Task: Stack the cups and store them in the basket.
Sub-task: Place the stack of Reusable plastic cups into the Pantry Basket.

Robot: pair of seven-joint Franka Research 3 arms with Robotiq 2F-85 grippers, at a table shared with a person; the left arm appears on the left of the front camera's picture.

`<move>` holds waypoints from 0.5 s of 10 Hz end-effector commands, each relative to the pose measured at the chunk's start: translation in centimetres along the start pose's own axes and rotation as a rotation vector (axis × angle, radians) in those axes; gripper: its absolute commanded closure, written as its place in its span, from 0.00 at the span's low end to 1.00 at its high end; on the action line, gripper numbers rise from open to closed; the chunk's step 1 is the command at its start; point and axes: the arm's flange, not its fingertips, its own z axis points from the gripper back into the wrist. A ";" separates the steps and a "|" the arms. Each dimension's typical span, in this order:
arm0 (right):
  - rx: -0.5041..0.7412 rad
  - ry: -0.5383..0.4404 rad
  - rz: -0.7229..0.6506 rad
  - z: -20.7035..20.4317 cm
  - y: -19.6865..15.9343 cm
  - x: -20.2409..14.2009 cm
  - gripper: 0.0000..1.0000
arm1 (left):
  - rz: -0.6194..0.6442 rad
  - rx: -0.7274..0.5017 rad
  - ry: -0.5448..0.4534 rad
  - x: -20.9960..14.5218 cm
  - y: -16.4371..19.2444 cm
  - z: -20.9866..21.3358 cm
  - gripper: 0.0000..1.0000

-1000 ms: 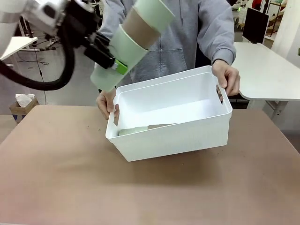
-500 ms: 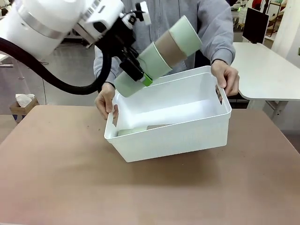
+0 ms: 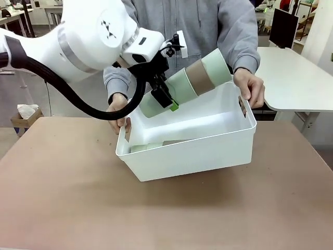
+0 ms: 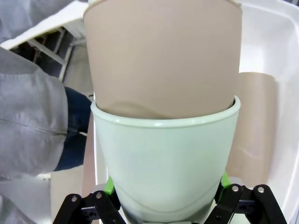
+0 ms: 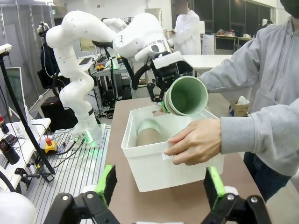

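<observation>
The left hand grips the base of a nested stack of cups, tilted over the basket's far-left corner; more cups already lie along the near wall. The right hand waits open. Storing step: next, lower the stack inside and release.

You've got a brown tabletop; a person holds the white basket tilted above it, near edge down.
</observation>
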 end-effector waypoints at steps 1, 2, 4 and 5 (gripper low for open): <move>0.003 -0.013 -0.001 0.1 0.0 0.3 0.00 | 0.028 0.055 0.031 -0.4 0.4 -0.9 0.13; 0.003 -0.013 -0.001 0.1 0.0 0.3 0.00 | 0.029 0.068 0.054 -0.8 0.7 -1.6 0.13; 0.003 -0.013 -0.001 0.1 0.0 0.3 0.00 | 0.034 0.082 0.095 -1.6 1.1 -3.4 0.13; 0.003 -0.013 -0.001 0.1 0.0 0.3 0.00 | 0.033 0.083 0.125 -2.0 1.0 -4.4 0.13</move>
